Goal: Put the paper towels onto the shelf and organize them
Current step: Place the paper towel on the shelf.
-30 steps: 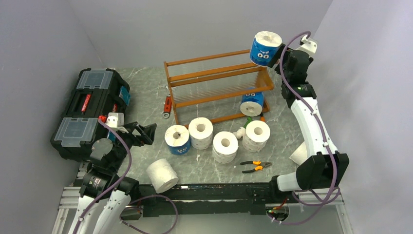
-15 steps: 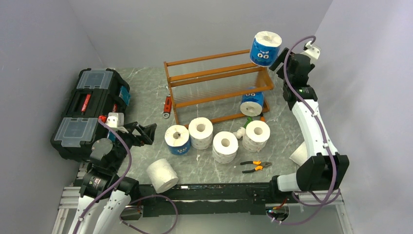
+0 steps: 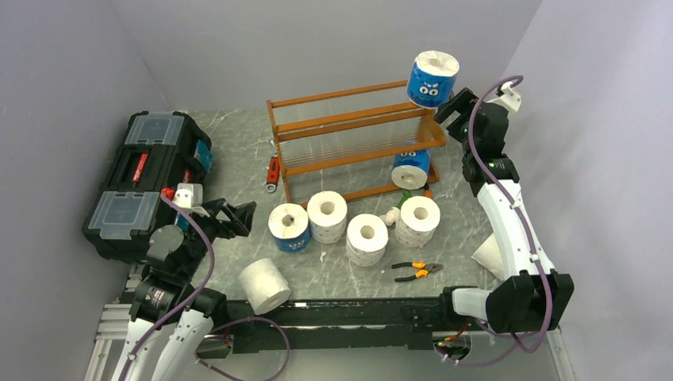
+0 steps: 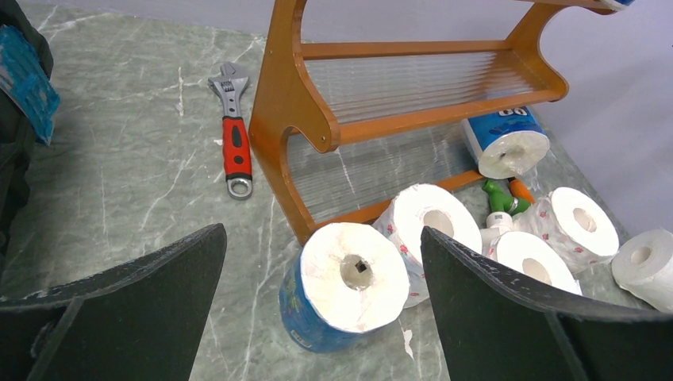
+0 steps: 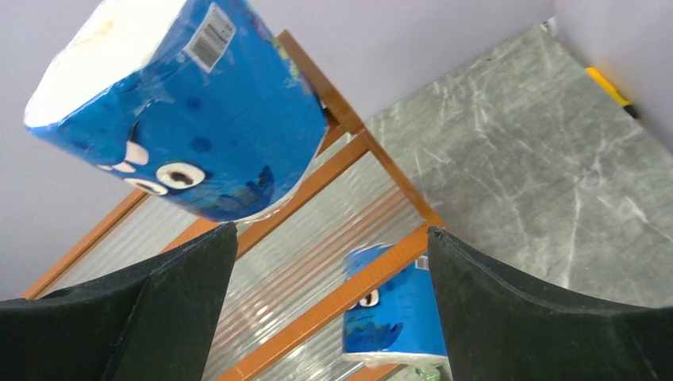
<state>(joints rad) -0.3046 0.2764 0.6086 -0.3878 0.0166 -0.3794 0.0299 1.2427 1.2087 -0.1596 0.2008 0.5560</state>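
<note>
The shelf (image 3: 349,139) stands at the back of the table. A blue paper towel roll (image 3: 433,78) with a cartoon face rests on the right end of its top tier. My right gripper (image 3: 456,107) is open just right of and below that roll (image 5: 182,111), not touching it. A second blue roll (image 3: 410,169) lies on the bottom tier (image 5: 393,313). A third blue roll (image 3: 288,228) stands on the table beside three white rolls (image 3: 367,238), and another white roll (image 3: 264,285) lies near the front edge. My left gripper (image 3: 230,218) is open and empty, short of the blue roll (image 4: 345,286).
A black toolbox (image 3: 147,178) sits at the left. A red-handled wrench (image 3: 273,173) lies by the shelf's left leg. Orange pliers (image 3: 417,271) lie near the front, and a green-and-white tool (image 3: 397,208) is among the rolls. One more white roll (image 3: 490,254) shows behind the right arm.
My right gripper has shifted a little toward the front of the table and opened a little wider. The roll stays on the top tier. The left arm has not moved.
</note>
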